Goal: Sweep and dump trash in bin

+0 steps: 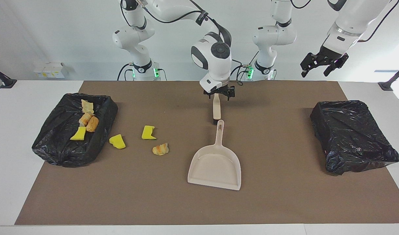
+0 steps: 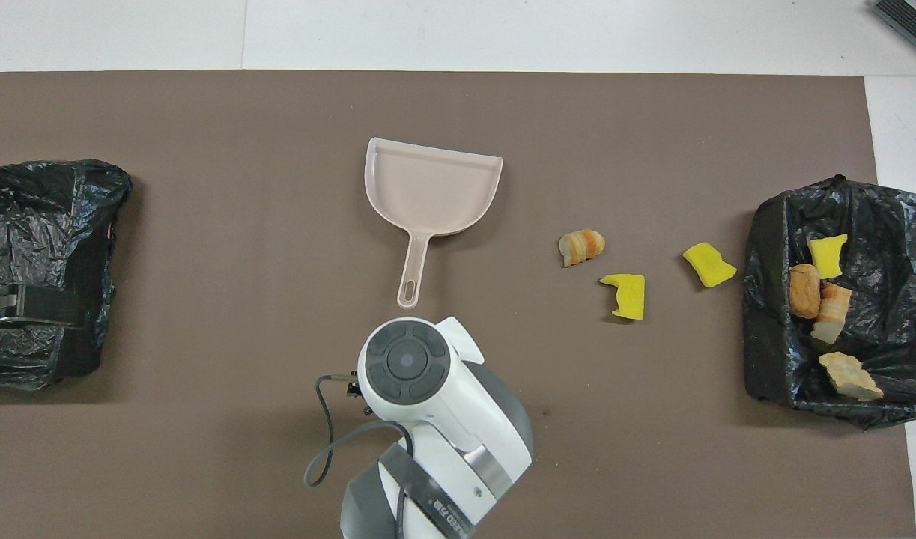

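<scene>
Three pieces of trash lie loose on the brown mat beside the bin: a golden-brown lump [image 1: 160, 149] [image 2: 581, 246] and two yellow chunks [image 1: 148, 132] [image 1: 117, 141]. Several more pieces lie inside the black-bagged bin [image 1: 55, 147] [image 2: 761, 299] at the right arm's end. The beige dustpan [image 1: 215, 166] [image 2: 431, 183] lies flat and empty mid-mat, its handle toward the robots. A beige brush [image 1: 216, 109] lies just nearer to the robots than that handle. My right gripper [image 1: 218, 93] hangs open over the brush. The right arm hides the brush in the overhead view.
A second black-bagged bin [image 1: 352, 137] [image 2: 46, 224] stands at the left arm's end of the table. My left gripper [image 1: 318, 67] waits open in the air above that end. White table shows around the mat.
</scene>
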Motion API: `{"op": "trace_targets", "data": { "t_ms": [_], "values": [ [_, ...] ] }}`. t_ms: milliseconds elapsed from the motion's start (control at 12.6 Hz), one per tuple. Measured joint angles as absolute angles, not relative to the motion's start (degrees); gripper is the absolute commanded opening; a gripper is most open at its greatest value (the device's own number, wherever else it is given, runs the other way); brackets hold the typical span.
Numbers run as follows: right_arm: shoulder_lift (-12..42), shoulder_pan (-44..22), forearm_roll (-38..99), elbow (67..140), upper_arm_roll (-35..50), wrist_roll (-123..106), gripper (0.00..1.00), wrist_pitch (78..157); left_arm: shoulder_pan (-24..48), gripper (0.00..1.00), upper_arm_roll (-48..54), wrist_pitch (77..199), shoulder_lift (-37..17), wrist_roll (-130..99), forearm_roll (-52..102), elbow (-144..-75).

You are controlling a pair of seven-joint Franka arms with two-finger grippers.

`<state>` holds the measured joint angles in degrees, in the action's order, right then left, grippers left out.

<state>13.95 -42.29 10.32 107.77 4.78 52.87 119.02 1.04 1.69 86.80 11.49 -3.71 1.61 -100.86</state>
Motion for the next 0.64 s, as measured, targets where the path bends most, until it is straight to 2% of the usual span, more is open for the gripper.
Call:
{"op": "trace_targets", "data": {
  "t_ms": [318,478,637],
  "values": [
    [7.2,-45.7,12.2,122.5,4.8,54.2,1.0,129.4,1.0,1.0,1.7,86.8,11.5,-3.7,1.6,-100.9],
    [4.5,-46.7,13.0,126.9,4.8,54.2,0.91,130.3,1.0,1.0,1.7,86.8,11.5,-3.7,1.6,-100.9],
    [2.9,-47.9,15.7,128.9,4.8,54.3,0.88,130.5,1.0,1.0,1.7,86.8,11.5,-3.7,1.6,-100.9]
  ]
}}
